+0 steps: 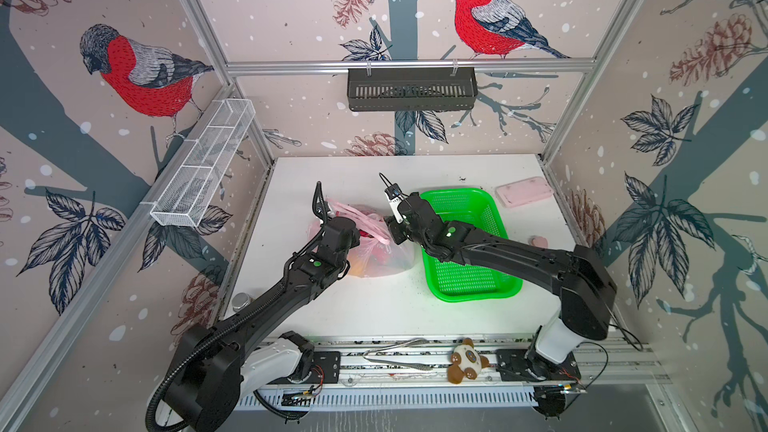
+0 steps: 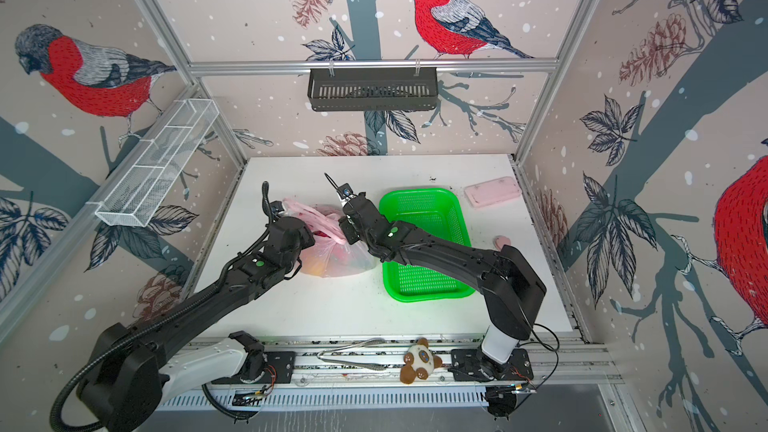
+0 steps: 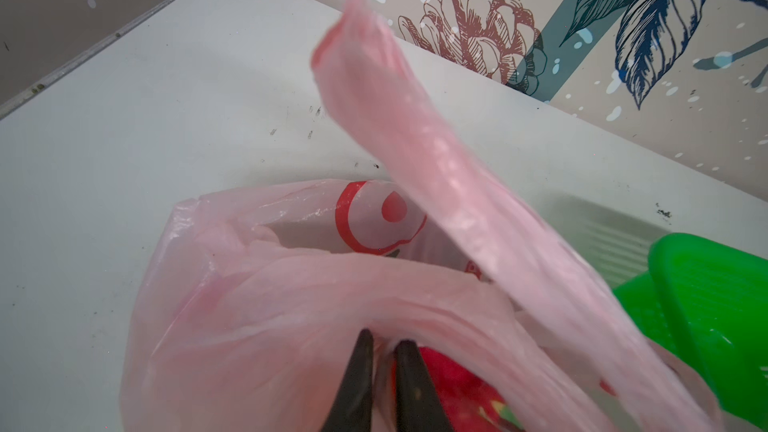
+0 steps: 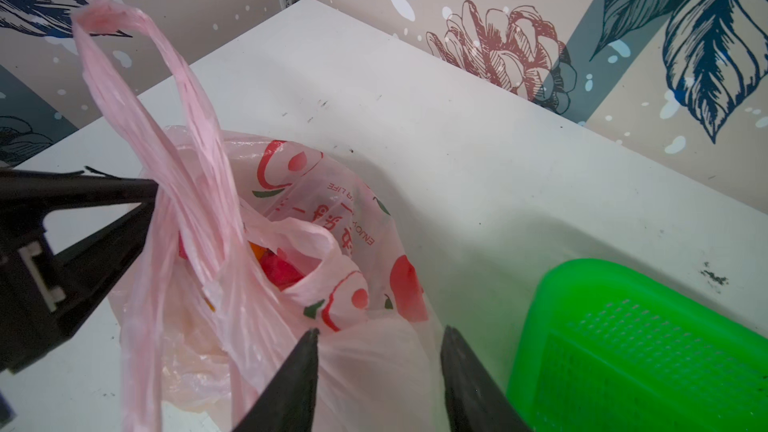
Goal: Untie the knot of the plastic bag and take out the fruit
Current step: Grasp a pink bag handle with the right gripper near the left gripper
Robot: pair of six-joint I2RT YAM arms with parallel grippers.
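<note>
**Item 1, left gripper [image 3: 384, 336].** We record its jaws drawn narrow. A fold of the plastic bag [image 3: 249, 305] at its rim is pinched between the two black fingers [image 3: 359, 367].

**Item 2, right gripper [image 4: 380, 336].** We record its jaws standing apart at a middling width, with nothing clamped between them. The tips hang at the bag's side wall nearest the green basket [image 4: 644, 347]. We cannot tell whether they touch the film.

**Item 3, plastic bag.** In both top views [image 1: 386, 259] [image 2: 340, 259] it sits on the white table [image 1: 332, 184], between the two grippers and just left of the basket. Its mouth gapes open. We list one long handle loop [image 4: 137, 97] rising upright, and a shorter loop [image 4: 316, 251] arching across the mouth.

**Item 4, fruit.** All that we see lies inside the bag:
- a red piece [image 3: 449, 380] just beside the left fingers
- an orange piece [image 4: 257, 249] and a magenta piece [image 4: 286, 272], seen through the mouth
- an orange patch [image 1: 357, 270] showing through the film in a top view

**Item 5, green basket [image 1: 469, 280].** It stands just beside the bag, and the right forearm crosses above it.

**Item 6, remainder.**
- a flat pink case [image 1: 523, 192] toward the table's far right
- a small pink lump [image 1: 539, 240] near the right edge
- metal tongs [image 1: 399, 357] and a plush toy [image 1: 467, 361] on the front rail
</note>
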